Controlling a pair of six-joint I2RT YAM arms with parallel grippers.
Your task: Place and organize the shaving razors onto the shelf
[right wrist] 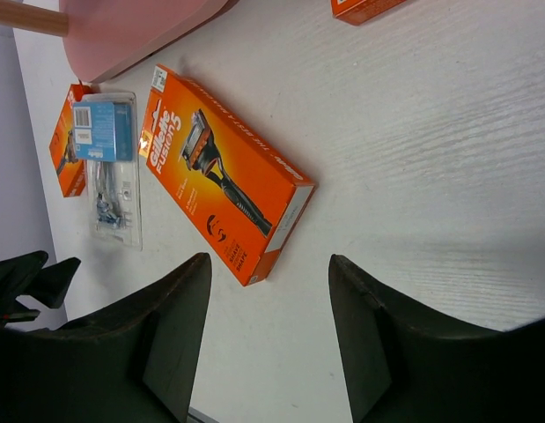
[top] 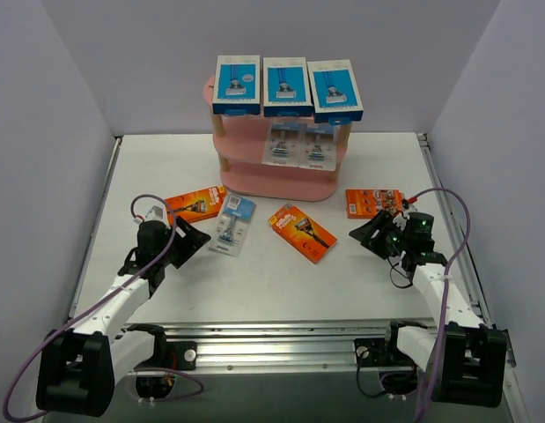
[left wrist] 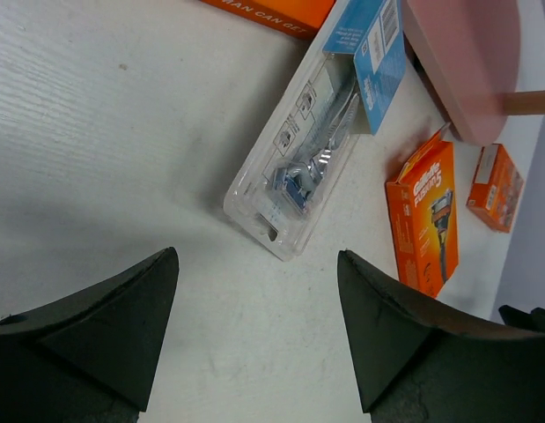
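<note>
The left gripper (left wrist: 256, 260) hangs low, its black jaws spread wide with nothing between them, just short of a clear grey blister pack with a blue card header (left wrist: 307, 159). That pack lies flat on the white table (top: 272, 282), in front of the pink three-tier shelf (top: 281, 183) and towards its left end. The right gripper (right wrist: 269, 262) is likewise parted and empty, facing a flat orange razor box (right wrist: 224, 172) that lies in front of the shelf's middle. A second orange box (top: 195, 204) lies off the shelf's left front and a third orange box (top: 373, 202) off its right.

Three blue-and-white boxes (top: 285, 86) stand on the shelf's top board, and two more blister packs (top: 283, 144) on the middle one.

All the packs look light. The blister shell is probably slick and a little springy — best pinched across its narrow width. The orange boxes look like stiff card, thin enough to take across the short side.

The table is smooth and faintly grained, so a pack may skid. Plain pale walls close in behind and beside the shelf.
</note>
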